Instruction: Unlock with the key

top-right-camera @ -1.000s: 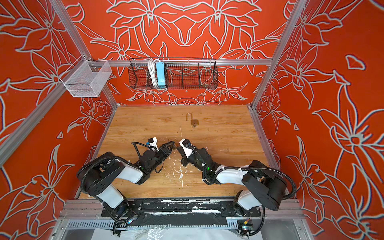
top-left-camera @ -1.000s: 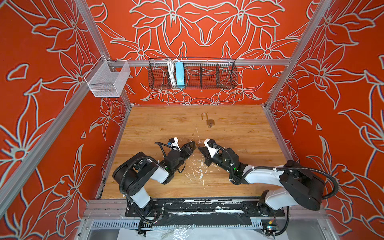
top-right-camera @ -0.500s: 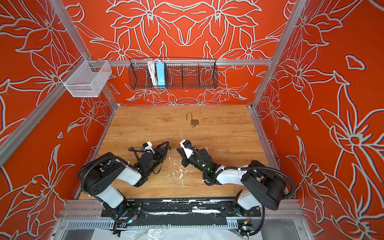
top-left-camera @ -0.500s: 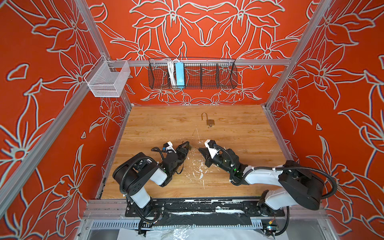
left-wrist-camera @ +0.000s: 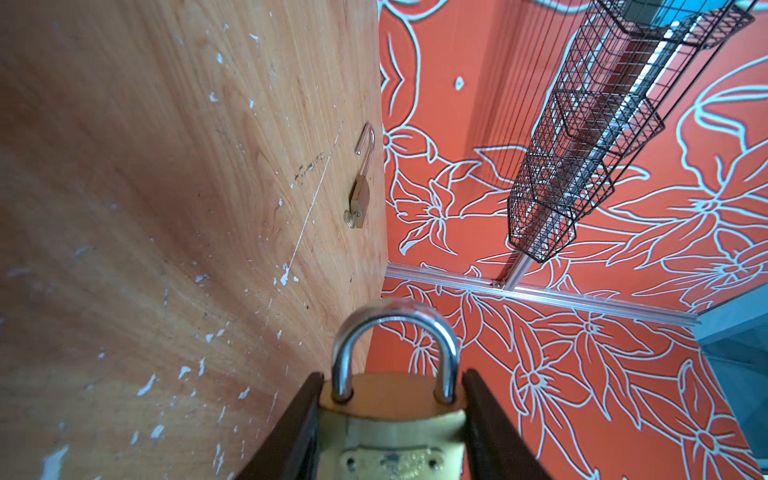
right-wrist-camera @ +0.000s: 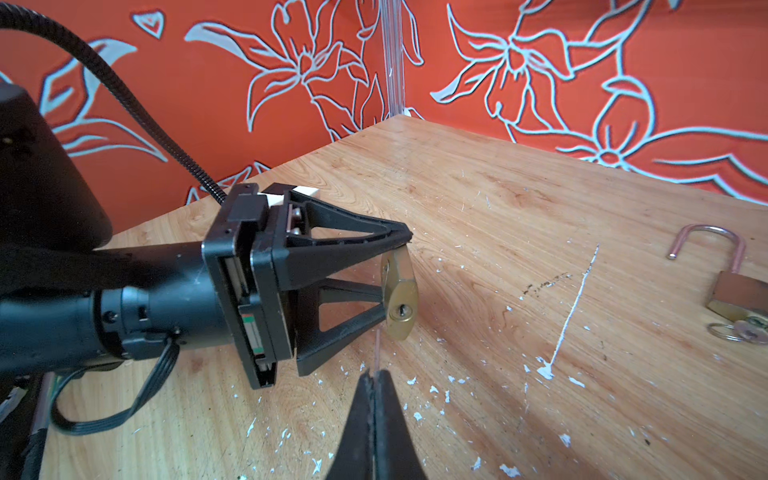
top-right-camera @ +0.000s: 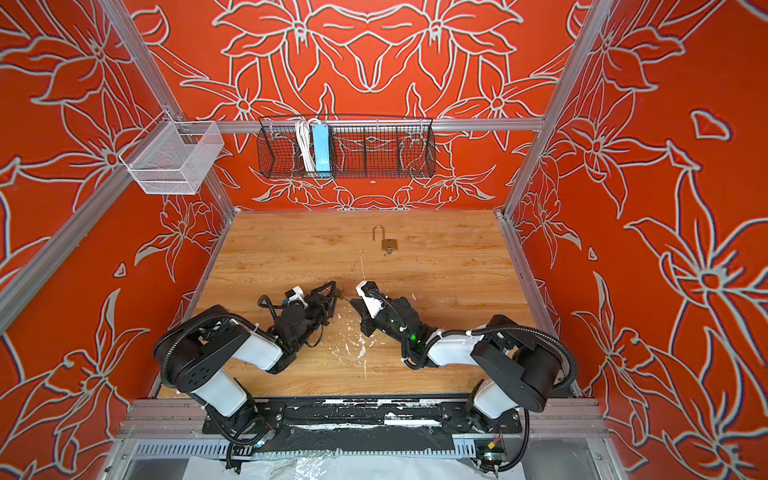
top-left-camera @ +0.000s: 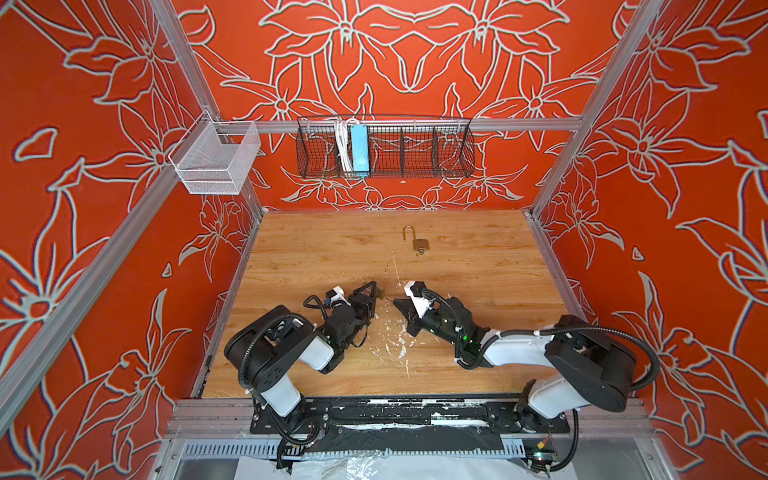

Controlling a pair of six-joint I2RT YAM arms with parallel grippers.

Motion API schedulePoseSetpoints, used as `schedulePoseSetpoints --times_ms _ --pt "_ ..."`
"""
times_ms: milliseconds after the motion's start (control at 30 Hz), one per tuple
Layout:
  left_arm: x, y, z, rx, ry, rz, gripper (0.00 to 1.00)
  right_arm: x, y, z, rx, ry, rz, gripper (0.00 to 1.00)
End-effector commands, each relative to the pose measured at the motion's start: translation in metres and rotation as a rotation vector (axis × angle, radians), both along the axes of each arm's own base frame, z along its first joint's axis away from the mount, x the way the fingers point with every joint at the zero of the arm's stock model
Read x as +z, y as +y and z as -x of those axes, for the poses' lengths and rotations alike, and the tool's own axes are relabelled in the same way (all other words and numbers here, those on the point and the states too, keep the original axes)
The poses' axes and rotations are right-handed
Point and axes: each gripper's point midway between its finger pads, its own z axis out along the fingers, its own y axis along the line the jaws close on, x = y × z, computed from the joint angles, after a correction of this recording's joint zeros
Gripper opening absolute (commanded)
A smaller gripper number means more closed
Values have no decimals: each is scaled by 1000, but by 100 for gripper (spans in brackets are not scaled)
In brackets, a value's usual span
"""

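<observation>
Two padlocks are showing on my screens. At near left, my left claw (right-wrist-camera: pixel 395 272) is clamping a brass padlock (left-wrist-camera: pixel 395 419) by the sides of its body. Its shackle is sitting closed and its keyhole is facing right. My right claw (right-wrist-camera: pixel 376 376) is pinching shut on a thin key (right-wrist-camera: pixel 377 353), which is pointing at that keyhole without touching it. Farther back, a second padlock (top-left-camera: pixel 417 245) is lying open on the counter (top-left-camera: pixel 478 266).
</observation>
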Motion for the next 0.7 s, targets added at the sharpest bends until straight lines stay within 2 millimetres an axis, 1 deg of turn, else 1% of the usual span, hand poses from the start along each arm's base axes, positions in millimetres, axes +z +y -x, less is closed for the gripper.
schedulePoseSetpoints --times_ms 0,167,400,667 --pt "27 -4 -1 -11 -68 97 0 8 10 0 25 -2 -32 0" --pt "28 -6 0 -31 -53 105 0 9 7 -3 7 -9 -28 0" --pt "27 -16 1 -74 -38 117 0 8 2 -8 -32 -16 -15 0" --pt "33 -21 2 -107 -44 131 0 7 -2 -12 -67 -19 -11 0"
